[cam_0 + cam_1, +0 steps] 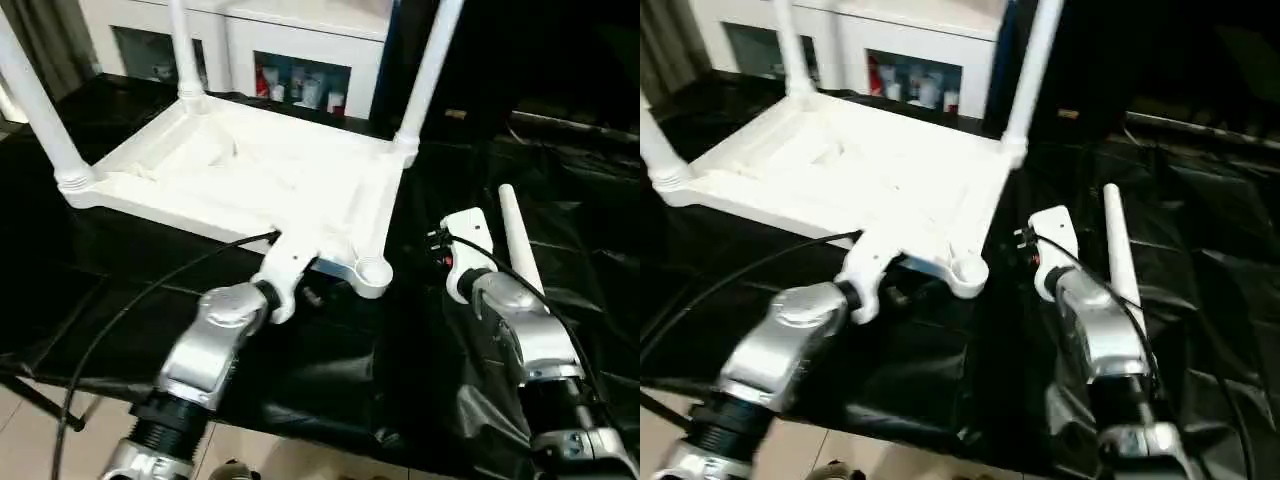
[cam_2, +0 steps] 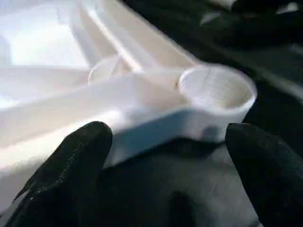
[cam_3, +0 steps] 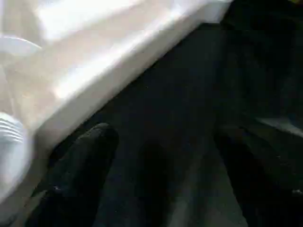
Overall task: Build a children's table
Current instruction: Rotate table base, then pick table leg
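The white table top (image 1: 250, 170) lies upside down on the black cover, ribbed underside up. Three white legs stand in its corner sockets: front left (image 1: 40, 110), back left (image 1: 185, 50) and back right (image 1: 425, 70). The near right socket (image 1: 372, 272) is empty. A fourth leg (image 1: 520, 250) lies loose on the cover beside my right forearm. My left gripper (image 2: 165, 161) is open, its black fingers (image 2: 71, 175) spread just short of the empty socket (image 2: 218, 90). My right gripper (image 3: 165, 170) is open too, low over the cover beside the top's right edge (image 3: 94, 71).
A white cabinet with glass doors (image 1: 300, 60) stands behind the table top. The black cover (image 1: 330, 370) is wrinkled and ends at the near edge above a tiled floor. A black cable (image 1: 130, 300) runs from my left wrist over the cover.
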Motion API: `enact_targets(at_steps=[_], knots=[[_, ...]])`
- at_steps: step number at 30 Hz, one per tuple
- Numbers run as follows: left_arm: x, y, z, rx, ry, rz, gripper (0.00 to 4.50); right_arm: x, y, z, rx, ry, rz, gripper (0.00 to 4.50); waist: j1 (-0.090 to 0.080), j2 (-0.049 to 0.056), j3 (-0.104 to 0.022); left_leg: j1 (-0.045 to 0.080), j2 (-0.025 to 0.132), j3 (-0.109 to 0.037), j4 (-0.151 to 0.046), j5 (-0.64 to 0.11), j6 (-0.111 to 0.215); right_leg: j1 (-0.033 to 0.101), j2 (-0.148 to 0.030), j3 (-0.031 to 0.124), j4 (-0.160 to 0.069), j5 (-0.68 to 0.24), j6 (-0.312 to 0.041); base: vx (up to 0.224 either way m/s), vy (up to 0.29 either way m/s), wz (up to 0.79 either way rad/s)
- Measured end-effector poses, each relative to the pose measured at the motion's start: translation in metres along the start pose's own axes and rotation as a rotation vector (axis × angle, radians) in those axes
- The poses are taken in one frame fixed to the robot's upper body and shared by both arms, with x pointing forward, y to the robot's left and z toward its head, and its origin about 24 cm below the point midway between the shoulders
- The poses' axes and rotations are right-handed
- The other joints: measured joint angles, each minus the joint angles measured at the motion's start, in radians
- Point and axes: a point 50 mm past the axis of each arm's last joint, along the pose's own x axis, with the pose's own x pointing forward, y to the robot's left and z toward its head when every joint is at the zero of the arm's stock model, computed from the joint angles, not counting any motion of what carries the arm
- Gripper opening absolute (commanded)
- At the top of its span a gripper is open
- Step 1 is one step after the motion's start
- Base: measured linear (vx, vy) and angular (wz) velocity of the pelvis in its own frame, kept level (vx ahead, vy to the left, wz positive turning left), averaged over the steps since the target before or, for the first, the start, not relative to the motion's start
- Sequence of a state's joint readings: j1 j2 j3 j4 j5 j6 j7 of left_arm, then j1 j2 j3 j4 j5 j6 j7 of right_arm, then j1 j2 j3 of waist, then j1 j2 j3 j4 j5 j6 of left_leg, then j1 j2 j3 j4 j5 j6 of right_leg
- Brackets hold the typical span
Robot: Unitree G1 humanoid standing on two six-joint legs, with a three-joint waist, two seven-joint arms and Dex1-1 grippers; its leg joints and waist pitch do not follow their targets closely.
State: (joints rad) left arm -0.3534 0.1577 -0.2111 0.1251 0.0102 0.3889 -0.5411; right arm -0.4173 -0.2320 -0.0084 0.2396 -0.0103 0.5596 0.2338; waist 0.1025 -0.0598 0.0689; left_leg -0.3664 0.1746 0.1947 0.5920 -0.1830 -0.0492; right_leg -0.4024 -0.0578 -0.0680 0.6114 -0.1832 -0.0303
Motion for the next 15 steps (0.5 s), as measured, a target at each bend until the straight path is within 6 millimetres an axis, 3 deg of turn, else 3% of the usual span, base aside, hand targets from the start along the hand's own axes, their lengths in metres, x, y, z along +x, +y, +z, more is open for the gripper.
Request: enact_targets(at_steps=[3, 8, 15], knots=[[-0.013, 0.007, 0.004, 0.017, -0.034, 0.020, 4.50, -0.006, -0.022, 0.008, 0.015, 0.063, -0.109, 4.00, -0.004, 0.000, 0.000, 0.001, 0.000, 0.000, 0.000, 0.000, 0.000, 0.000, 0.000, 0.000, 0.001, 0.000, 0.000, 0.000, 0.000, 0.00], [-0.039, 0.012, 0.004, 0.050, -0.027, -0.038, 4.50, -0.015, -0.076, 0.025, 0.030, 0.095, -0.292, 4.42, -0.001, -0.003, -0.001, 0.001, 0.000, 0.000, 0.000, 0.000, 0.000, 0.000, 0.000, 0.000, 0.001, -0.001, 0.002, 0.000, 0.000, 0.00], [-0.040, 0.004, 0.007, 0.058, -0.037, -0.082, 4.50, -0.015, -0.103, 0.010, 0.074, 0.264, -0.339, 4.46, 0.008, -0.003, -0.001, 0.000, 0.000, 0.001, 0.001, 0.000, 0.000, 0.000, 0.000, 0.001, 0.002, -0.001, 0.002, 0.000, 0.000, 0.00]])
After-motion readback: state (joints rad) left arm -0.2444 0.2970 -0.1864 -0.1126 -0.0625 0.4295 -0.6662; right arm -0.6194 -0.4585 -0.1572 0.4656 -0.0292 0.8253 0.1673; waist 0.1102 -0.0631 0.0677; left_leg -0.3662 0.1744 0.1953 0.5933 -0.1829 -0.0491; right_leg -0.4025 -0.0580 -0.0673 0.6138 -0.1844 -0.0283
